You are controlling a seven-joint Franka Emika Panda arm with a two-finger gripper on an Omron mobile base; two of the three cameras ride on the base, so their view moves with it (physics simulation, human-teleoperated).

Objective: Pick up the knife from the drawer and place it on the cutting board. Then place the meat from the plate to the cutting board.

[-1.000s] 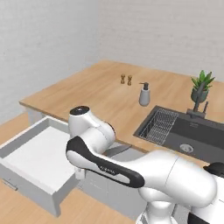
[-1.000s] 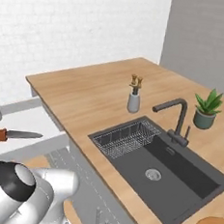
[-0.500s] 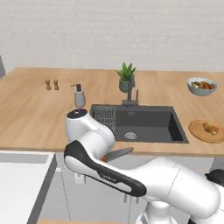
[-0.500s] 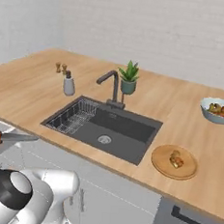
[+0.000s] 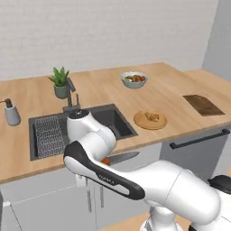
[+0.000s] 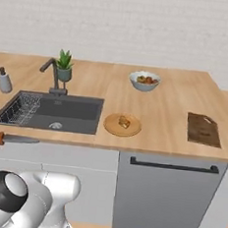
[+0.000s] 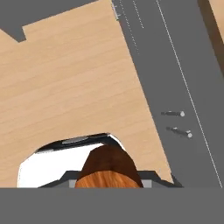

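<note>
White brick-pattern wall (image 6: 124, 23) runs behind a long light wood countertop (image 6: 167, 99); a grey wall section (image 5: 219, 40) stands at the far right in the left base view; dark inset sink (image 6: 62, 112) w/ wire drying rack (image 6: 21, 108) in its left part, dark angled faucet (image 6: 52, 73) behind it; small potted plant (image 6: 65, 66) just beside the faucet, grey soap dispenser (image 6: 3, 80) further left; below the counter, pale grey cabinet fronts (image 6: 45, 178) and a darker grey panel w/ black bar handle (image 6: 172, 165); light wood floor (image 7: 65, 87) under the cabinets; lighting even, soft, no hard shadows.
</note>
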